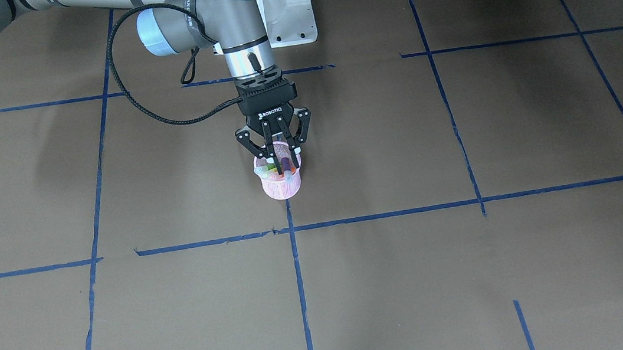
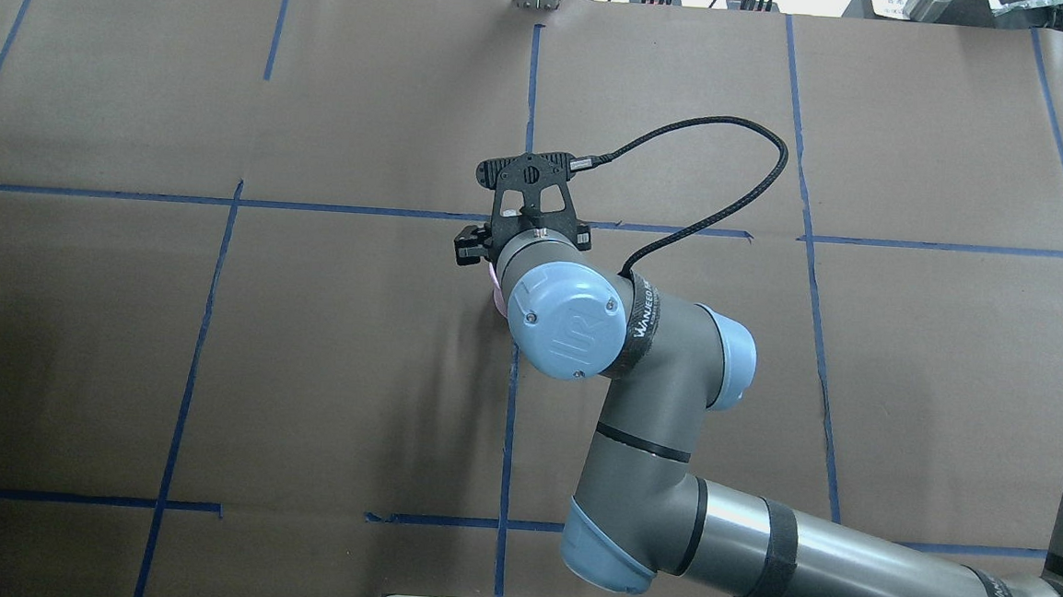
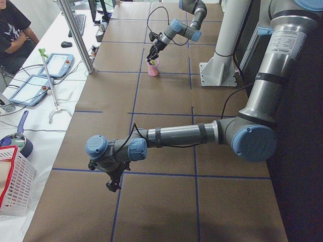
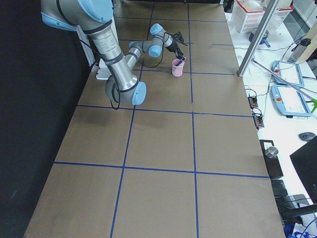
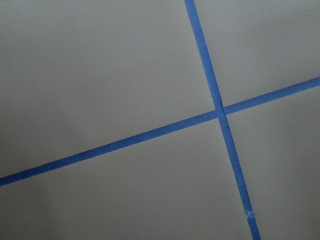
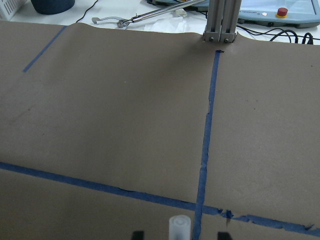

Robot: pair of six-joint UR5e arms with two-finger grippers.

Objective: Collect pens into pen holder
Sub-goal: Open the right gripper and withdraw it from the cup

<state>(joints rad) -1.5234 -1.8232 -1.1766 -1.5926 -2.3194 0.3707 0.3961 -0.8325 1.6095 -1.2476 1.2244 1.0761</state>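
Observation:
The pink mesh pen holder (image 1: 280, 188) stands upright near the table's middle; it also shows in the exterior left view (image 3: 153, 68) and the exterior right view (image 4: 177, 68). The green pen (image 1: 267, 170), the orange pen (image 1: 276, 174) and the purple pen (image 1: 285, 164) stand inside it. My right gripper (image 1: 283, 163) hangs tilted over the holder, fingers open on either side of the purple pen. In the right wrist view a pale cap (image 6: 180, 227) stands between the fingertips with gaps on both sides. My left gripper (image 3: 112, 185) hovers low over the table far away; I cannot tell its state.
Brown paper with blue tape lines (image 5: 220, 110) covers the table. The white robot base (image 1: 292, 17) stands behind the holder. A metal post (image 6: 222, 20) is at the far edge. Teach pendants (image 3: 55, 65) and a basket (image 3: 15, 181) lie off the table's side.

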